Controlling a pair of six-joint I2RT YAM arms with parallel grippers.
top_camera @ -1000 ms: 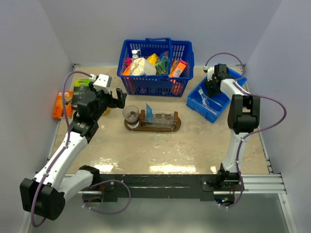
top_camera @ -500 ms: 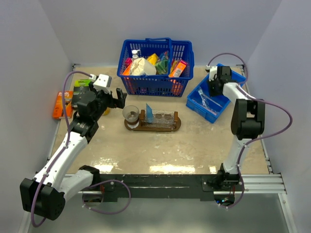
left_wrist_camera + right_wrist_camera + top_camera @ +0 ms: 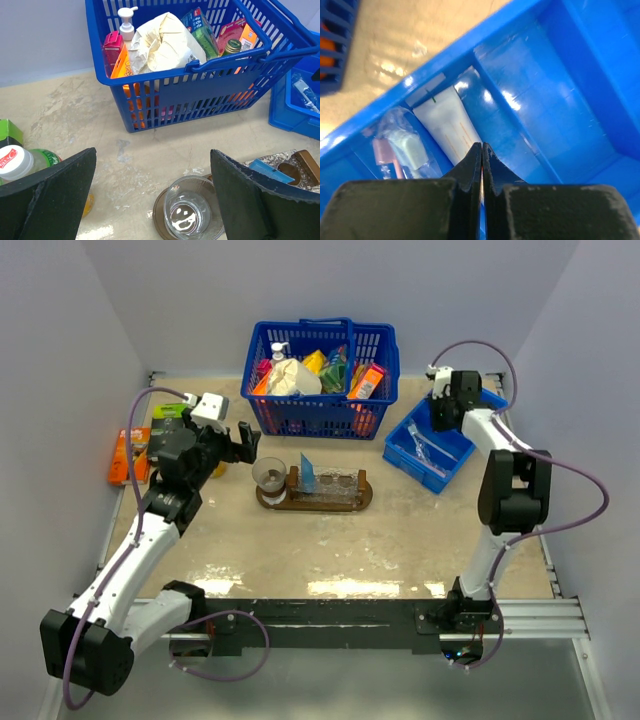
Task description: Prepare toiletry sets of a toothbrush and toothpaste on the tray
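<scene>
The dark wooden tray (image 3: 315, 502) lies mid-table with a clear glass cup and a rack with holes on it. A blue wedge-shaped tube (image 3: 308, 473) stands in the rack. My left gripper (image 3: 241, 440) is open and empty, just left of and above the cup (image 3: 268, 474). In the left wrist view the gripper (image 3: 152, 152) hangs over that cup (image 3: 188, 216). My right gripper (image 3: 443, 406) is shut over the blue bin (image 3: 408, 458). In the right wrist view its jaws (image 3: 481, 146) press together above a whitish tube (image 3: 446, 122). A wrapped toothbrush (image 3: 400, 147) lies beside the tube.
A blue basket (image 3: 322, 380) full of groceries stands behind the tray. An orange packet (image 3: 128, 455) and a green box (image 3: 172, 412) lie at the far left. A white-capped bottle (image 3: 15, 162) stands by my left finger. Walls close in on both sides.
My right gripper has moved toward the far end of the blue bin and closed. The left arm has not moved.
</scene>
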